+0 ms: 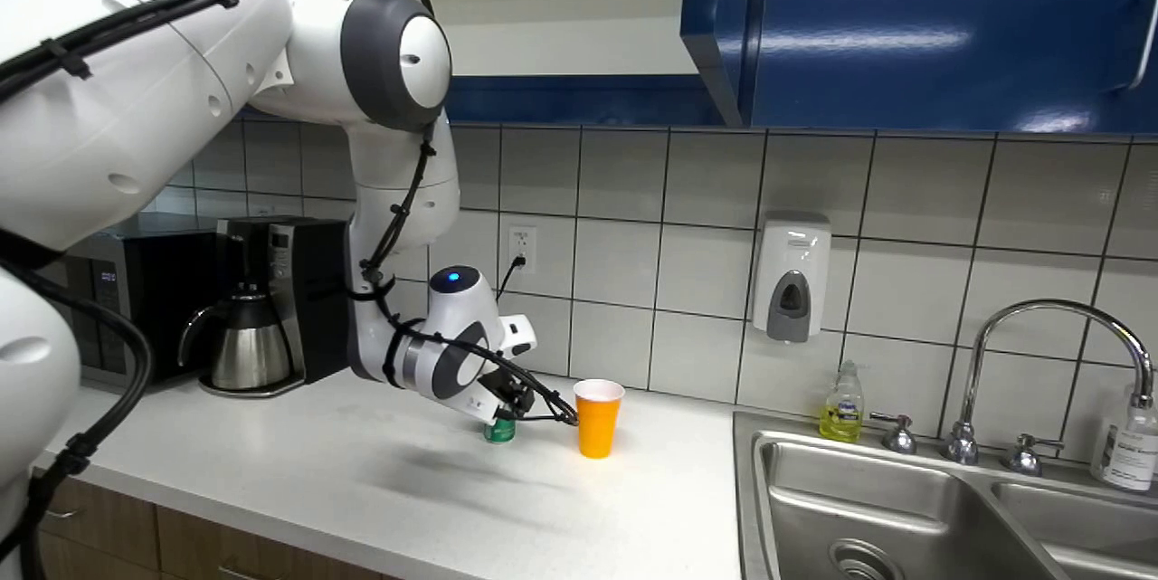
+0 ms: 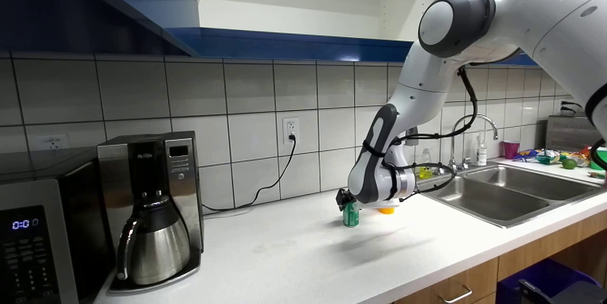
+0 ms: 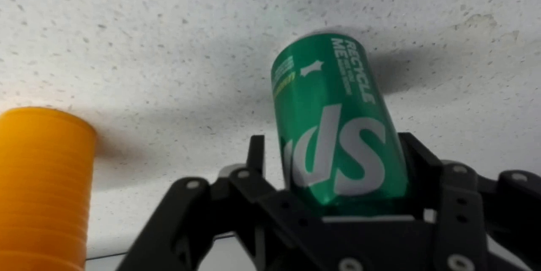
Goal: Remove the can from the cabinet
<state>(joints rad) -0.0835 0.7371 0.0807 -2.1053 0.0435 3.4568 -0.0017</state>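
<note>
The green can [image 3: 329, 80] stands on the white counter, and it shows below my gripper in both exterior views [image 1: 499, 432] [image 2: 351, 216]. My gripper [image 3: 331, 152] is around the can's upper part in the wrist view. A gap shows between the left finger and the can. The right finger is against or very close to the can's side. The gripper also shows in both exterior views [image 1: 508, 392] [image 2: 345, 198]. The can's top is hidden by the gripper. The wall cabinet [image 1: 570, 42] is open above, its white interior bare where seen in both exterior views [image 2: 294, 7].
An orange cup [image 1: 597, 422] stands close beside the can and gripper. A sink [image 1: 755, 471] with a faucet lies to one side. A coffee maker [image 2: 182, 190] and a microwave [image 2: 52, 228] stand on the other side. A cord [image 2: 275, 183] runs along the wall.
</note>
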